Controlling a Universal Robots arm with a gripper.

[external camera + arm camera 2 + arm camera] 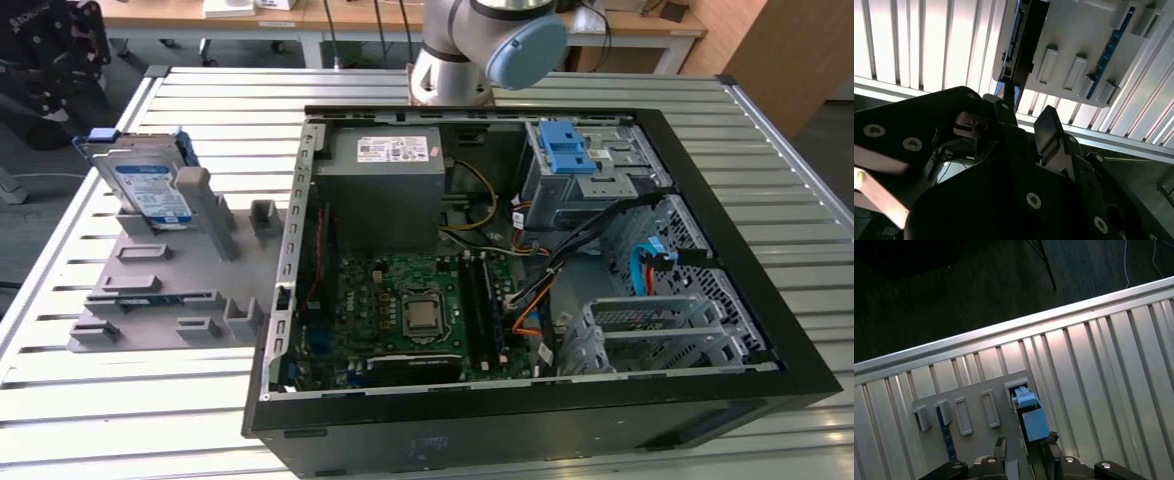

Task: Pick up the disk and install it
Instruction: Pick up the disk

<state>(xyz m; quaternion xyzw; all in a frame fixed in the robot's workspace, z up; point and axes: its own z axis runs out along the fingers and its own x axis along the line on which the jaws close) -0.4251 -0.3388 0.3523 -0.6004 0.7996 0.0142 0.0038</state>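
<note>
Disk: the disk [144, 190] stands on edge in a slot of the grey holder [174, 290] at the upper left of the exterior view, with its printed label facing the camera and blue rail pieces at its sides
Holder: it lies flat on the slatted table [134, 420], just beside the wall of the open computer case [747, 400] on the exterior view's left; the disk is at its far end, outside the case
Gripper: in the first wrist view the gripper [1025, 440] hovers over the holder, and the disk's blue-capped top edge [1030, 415] lies in line with the gap between its tips
Jaws: apart, with nothing between them; in the second wrist view the two black fingers [1051, 127] show open space between them, and the disk is seen edge-on beyond them without contact
Case: lid off, with the board and cables exposed; the drive cage [601, 185] with its light-blue latch [571, 150] sits in the upper right of the case in the exterior view, and no disk with a blue rail shows in it
Done: judging by these views, only the approach, with the gripper lined up over the disk
Left: the grasp, the lift out of the holder, the carry to the case and the seating of the disk; almost the whole task is open
</note>
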